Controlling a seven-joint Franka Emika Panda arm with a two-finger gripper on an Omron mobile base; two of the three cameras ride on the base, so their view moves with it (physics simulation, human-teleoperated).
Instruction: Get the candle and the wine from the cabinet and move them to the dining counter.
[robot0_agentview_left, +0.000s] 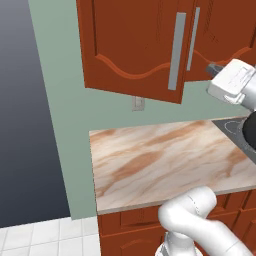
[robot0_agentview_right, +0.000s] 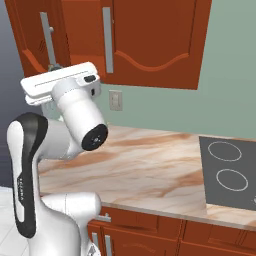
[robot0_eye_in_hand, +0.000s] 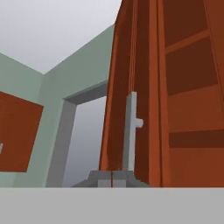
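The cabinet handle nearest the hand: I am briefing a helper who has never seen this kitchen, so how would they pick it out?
Find the reddish-brown wall cabinet above the marble wall counter. Its two doors meet in the middle, each with a long vertical silver bar. The handle meant is on the left door, which stands slightly ajar, so it looks nearer and larger than its neighbour.

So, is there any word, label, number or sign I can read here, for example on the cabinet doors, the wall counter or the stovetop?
None. The cabinet, wall counter and wall plate bear no writing.
The stovetop has plain ring outlines, no numbers.
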